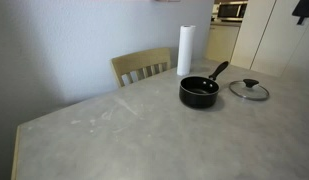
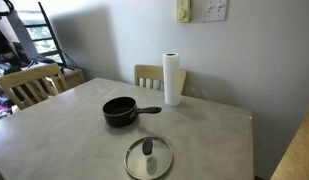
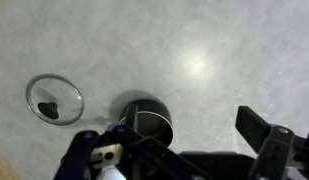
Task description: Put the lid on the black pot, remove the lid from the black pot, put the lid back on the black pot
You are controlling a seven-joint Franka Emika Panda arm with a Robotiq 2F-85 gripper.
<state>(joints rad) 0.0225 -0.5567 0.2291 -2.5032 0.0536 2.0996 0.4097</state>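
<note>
In the wrist view the lid (image 3: pixel 54 100) lay flat on the grey table (image 3: pixel 214 50) at the far left, knob up, out beyond the end effector (image 3: pixel 166 135) and clear of its fingers (image 3: pixel 256 130). Next came the nearer dark finger at the bottom edge. The black pot (image 3: pixel 146 118) followed, standing uncovered on the table below the end effector and seen between its two fingers, closer to the finger on the lid's side. The other finger stood far off at the right. The jaws were spread as wide as they went and had hold of nothing; neither finger touched the pot or the lid. Lid and pot were near each other but apart. In an exterior view, going across, a wooden chair (image 1: pixel 142 68) stood behind the table (image 1: pixel 94 130), then a white paper-towel roll (image 1: pixel 185 50), then the pot (image 1: pixel 199 92) with its handle angled up, then the lid (image 1: pixel 249 90) just beside it. In an exterior view the pot (image 2: pixel 122 111) sat mid-table, the lid (image 2: pixel 149 158) lay nearer the camera, and the roll (image 2: pixel 173 80) stood upright farther back; the end effector itself was partly in sight at the far left there, and out of sight in the other exterior view.
</note>
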